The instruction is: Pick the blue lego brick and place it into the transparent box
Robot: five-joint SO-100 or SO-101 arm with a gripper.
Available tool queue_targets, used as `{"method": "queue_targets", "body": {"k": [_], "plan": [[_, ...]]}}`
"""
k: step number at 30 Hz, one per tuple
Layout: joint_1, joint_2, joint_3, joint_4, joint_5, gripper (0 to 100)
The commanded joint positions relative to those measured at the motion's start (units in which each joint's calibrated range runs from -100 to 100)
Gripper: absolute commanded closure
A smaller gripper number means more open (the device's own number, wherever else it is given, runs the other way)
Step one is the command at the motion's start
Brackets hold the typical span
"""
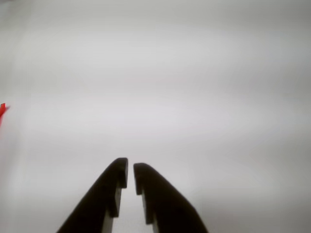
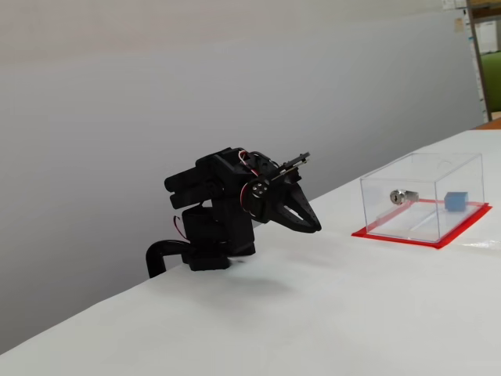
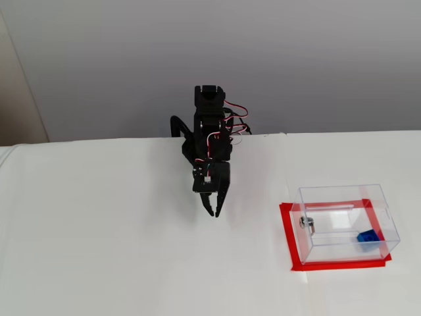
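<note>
I have the arm folded back near its base, and the end effector (image 3: 214, 212) hangs just above the bare white desk (image 3: 99, 250), tips angled down and forward. In the wrist view its two fingers sit almost pressed together, only a thin slit between the tips, and nothing is pinched there.

The blue lego brick (image 3: 367, 236) already lies inside the transparent box (image 3: 345, 197), on the floor of it toward the corner farthest from the silver lock (image 3: 307, 224) on the wall facing the arm. A fixed view from the side shows the same: the brick (image 2: 455, 200) sits within the clear walls, above the red base (image 2: 407, 237). The box stands well apart from the end effector, off to the right in both fixed views; only a sliver of red shows at the left edge of the wrist view.

I judge the placing step finished and the arm still moving back to rest. I see no other brick on the desk, so the next move calls for nothing more than finishing the return to the rest pose; there is no grasp left to line up.
</note>
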Motion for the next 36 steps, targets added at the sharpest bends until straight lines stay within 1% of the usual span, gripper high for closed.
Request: {"method": "queue_targets", "body": {"k": [1,4,8,13,36], "plan": [[0.42,-0.59,1.48,-1.47,2.29,99],[1.45,-0.59,1.48,-1.21,3.86,99],[3.38,-0.59,1.48,0.62,4.38,99],[3.16,-0.68,1.48,7.06,4.27,99],[3.67,-0.51,1.30,7.14,4.06,99]]}}
